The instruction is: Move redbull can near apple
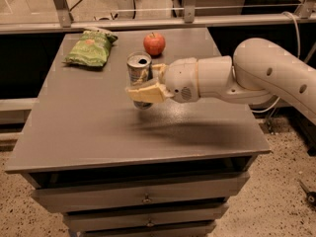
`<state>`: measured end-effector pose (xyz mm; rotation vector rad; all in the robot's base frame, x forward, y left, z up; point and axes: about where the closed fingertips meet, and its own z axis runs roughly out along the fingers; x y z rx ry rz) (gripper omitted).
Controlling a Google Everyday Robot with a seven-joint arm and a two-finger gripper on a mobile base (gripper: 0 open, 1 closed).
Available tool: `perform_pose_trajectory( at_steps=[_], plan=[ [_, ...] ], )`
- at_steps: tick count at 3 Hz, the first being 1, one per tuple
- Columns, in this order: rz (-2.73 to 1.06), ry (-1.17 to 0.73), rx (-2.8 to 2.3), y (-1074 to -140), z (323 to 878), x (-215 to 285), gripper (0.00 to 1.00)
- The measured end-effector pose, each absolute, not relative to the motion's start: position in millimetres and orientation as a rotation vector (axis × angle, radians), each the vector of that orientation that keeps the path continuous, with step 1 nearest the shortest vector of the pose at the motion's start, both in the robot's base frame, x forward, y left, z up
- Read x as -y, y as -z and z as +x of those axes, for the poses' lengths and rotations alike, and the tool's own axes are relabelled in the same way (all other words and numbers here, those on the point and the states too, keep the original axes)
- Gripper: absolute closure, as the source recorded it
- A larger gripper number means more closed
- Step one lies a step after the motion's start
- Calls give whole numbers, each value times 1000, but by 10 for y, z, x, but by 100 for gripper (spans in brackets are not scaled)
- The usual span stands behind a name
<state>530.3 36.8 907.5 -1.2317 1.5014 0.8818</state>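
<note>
The hand (pixel 143 81) pinches the can (pixel 139 66) about its middle: 1 finger crosses the near side of the can, the other shows behind it. The can is upright, its open top facing up, over the middle-back part of the worktop (pixel 89 132). Its base sits close above its own shadow; it is lifted clear of the worktop. The arm (pixel 256 73) reaches in from the right.

The apple (pixel 154 44) rests near the back edge, a little behind and to the right of the can, with a clear gap between the 2. A green bag (pixel 91 48) lies well to the left at the back.

The step in hand looks like the carry: the grasp is made and the can is on its way to the apple. The next move calls for a short travel back and slightly right, stopping beside the apple without bumping it, as it would likely roll. Then the can should be set down flat and upright before the fingers spread.
</note>
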Motion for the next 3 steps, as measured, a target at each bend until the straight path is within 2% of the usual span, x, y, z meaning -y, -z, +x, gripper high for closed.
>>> perform_pose_trajectory(
  at_steps=[1,2,3],
  plan=[
    [-1205,-785,-1513,-9118,5656,96,100],
    [-1135,-652,-1524,-9188,6254,727,100],
    [-1090,-572,-1534,-9199,6842,1110,100]
  ],
)
